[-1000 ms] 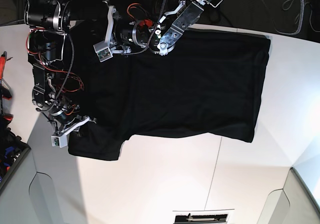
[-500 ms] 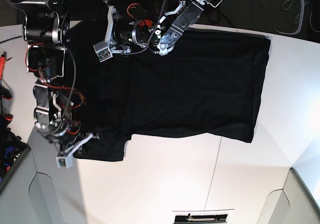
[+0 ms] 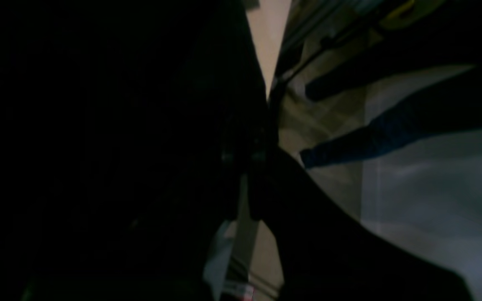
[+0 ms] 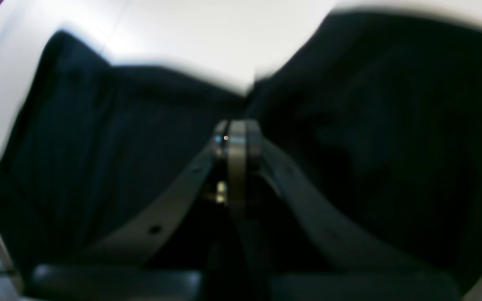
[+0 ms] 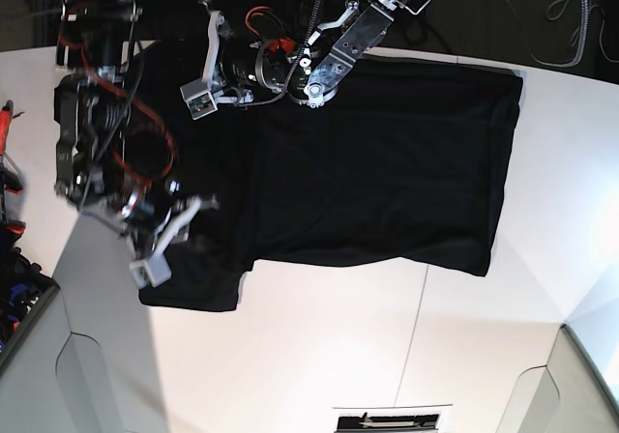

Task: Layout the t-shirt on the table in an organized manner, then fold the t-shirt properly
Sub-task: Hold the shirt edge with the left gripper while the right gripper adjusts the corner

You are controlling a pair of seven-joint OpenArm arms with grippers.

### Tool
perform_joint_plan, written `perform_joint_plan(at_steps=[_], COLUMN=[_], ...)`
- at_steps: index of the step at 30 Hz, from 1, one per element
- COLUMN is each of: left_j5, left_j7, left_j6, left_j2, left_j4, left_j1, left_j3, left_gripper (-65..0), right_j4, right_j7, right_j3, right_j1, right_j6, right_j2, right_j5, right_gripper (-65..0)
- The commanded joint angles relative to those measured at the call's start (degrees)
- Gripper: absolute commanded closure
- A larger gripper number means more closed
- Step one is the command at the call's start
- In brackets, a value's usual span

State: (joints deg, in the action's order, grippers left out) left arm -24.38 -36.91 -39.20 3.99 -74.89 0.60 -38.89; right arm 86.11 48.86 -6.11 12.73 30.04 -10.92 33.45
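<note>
From the base cam, going L to R: at the far L edge, red and blue bits stick in, too cut off to name. Next, the right arm reaches down over the L end of the t-shirt (image 5: 387, 162). The right gripper (image 5: 203, 204) sits over the black cloth near the sleeve. Its wrist cam shows the two fingers (image 4: 237, 138) pressed tight together, tips down by a dip in the shirt's edge. Can't tell if any cloth is pinched btwn them; the pic is blurry.

The shirt lies flat on the white table (image 5: 319, 356), spread wide, sleeve at the lower L, hem to the R. No print shows, just black.

Up top in the middle, the left arm hangs over the shirt's top edge w/ the left gripper (image 5: 253, 97) high over the cloth. Its wrist cam is v. dark: fingers nearly together, black cloth below them, but can't tell if they clamp it.

A thin dark seam (image 5: 414, 327) runs down the table below the shirt. At the bottom edge sits a small white label (image 5: 392, 420) w/ dark marks.
</note>
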Motion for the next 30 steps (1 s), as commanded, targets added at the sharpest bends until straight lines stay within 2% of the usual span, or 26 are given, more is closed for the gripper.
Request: perform_joint_plan(at_steps=[1,6,11,15,21,26,30], left_j5=[0.1,0.1,0.1,0.1,0.1,0.1,0.1], left_j7=[-0.2,-0.2,-0.2,-0.2,-0.2,-0.2,-0.2], left_j6=[0.0,0.0,0.0,0.0,0.0,0.0,0.0], left_j2=[0.7,0.7,0.7,0.8,0.7,0.7,0.7], left_j4=[-0.6,-0.6,-0.6,-0.6,-0.6,-0.6,-0.6], left_j1=[-0.6,-0.6,-0.6,-0.5,-0.5,-0.5,-0.5], left_j3=[-0.1,-0.1,-0.1,-0.1,-0.1,-0.1,-0.1], left_gripper=[-4.1,-4.1,-4.1,-4.1,-4.1,-4.1,-4.1], right_j4=[3.6,9.0,8.8,8.4,8.4,8.4,7.9], right_j7=[-0.5,0.9,-1.3,-4.1,-6.7,-9.4,-14.0], right_j3=[-0.2,-0.2,-0.2,-0.2,-0.3,-0.3,-0.2], right_j1=[-0.8,-10.3,-15.1,-15.3,-15.1,-15.0,-14.6], right_j6=[0.4,0.4,0.4,0.2,-0.3,-0.5,-3.5], right_j2=[-0.6,-2.1,-4.5,-7.5,-12.3,-14.7,-17.0], right_j5=[1.2,-0.2,-4.7,-7.8,-8.9,-14.8,-19.2], right_gripper=[0.0,0.0,0.0,0.0,0.0,0.0,0.0])
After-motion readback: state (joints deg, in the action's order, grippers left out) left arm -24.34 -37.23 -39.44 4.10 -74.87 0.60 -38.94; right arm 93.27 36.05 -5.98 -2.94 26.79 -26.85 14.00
